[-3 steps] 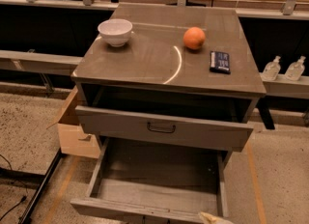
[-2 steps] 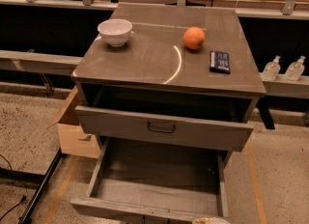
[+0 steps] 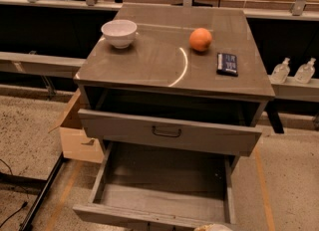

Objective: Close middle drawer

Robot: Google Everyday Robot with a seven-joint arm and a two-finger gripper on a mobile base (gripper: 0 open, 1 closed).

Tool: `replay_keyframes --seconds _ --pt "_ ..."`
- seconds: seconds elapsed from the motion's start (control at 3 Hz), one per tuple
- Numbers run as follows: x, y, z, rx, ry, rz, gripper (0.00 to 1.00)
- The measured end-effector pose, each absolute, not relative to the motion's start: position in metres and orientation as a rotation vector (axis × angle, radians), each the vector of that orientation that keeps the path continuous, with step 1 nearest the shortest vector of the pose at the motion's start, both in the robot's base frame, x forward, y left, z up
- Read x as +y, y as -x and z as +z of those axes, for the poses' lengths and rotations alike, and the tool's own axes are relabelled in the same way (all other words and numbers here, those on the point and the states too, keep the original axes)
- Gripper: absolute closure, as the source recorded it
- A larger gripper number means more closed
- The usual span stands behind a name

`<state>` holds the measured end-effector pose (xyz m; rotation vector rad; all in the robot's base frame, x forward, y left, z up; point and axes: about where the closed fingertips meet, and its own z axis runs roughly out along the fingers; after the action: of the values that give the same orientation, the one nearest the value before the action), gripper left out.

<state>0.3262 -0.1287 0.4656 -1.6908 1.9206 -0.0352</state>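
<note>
The middle drawer (image 3: 149, 216) is pulled far out of the grey-brown cabinet (image 3: 149, 65). Its plank floor (image 3: 164, 200) lies bare, and its front runs along the bottom edge of the camera view, the handle out of sight. The taller drawer above it (image 3: 169, 133), with a dark handle, stands slightly out. Only a pale tip of my gripper (image 3: 213, 228) shows at the bottom edge, right at the middle drawer's front, towards its right end. The lowest drawer is hidden.
On the cabinet top stand a white bowl (image 3: 119, 32), an orange (image 3: 200, 39) and a dark packet (image 3: 227, 63). A cardboard box (image 3: 75, 133) sits left of the cabinet. Two bottles (image 3: 293, 70) stand on a shelf at right. Cables (image 3: 10, 210) lie on the floor at left.
The pale gripper tip at the bottom edge has sunk lower, so less of it shows. The drawers and the things on top have not moved.
</note>
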Motion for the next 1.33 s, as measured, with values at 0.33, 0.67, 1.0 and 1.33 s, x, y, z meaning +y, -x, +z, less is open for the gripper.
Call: replay_keyframes --seconds 0.33,0.67,1.0,1.33 --pt "-0.125 -0.323 0.447 1.935 1.716 -0.021 1.0" --pt "-0.115 -0.326 0.432 1.907 1.725 -0.021 1.0" --pt "-0.101 -0.337 0.419 1.834 1.73 -0.05 1.0" --pt "-0.092 -0.363 0.416 1.723 1.719 -0.137 1.0"
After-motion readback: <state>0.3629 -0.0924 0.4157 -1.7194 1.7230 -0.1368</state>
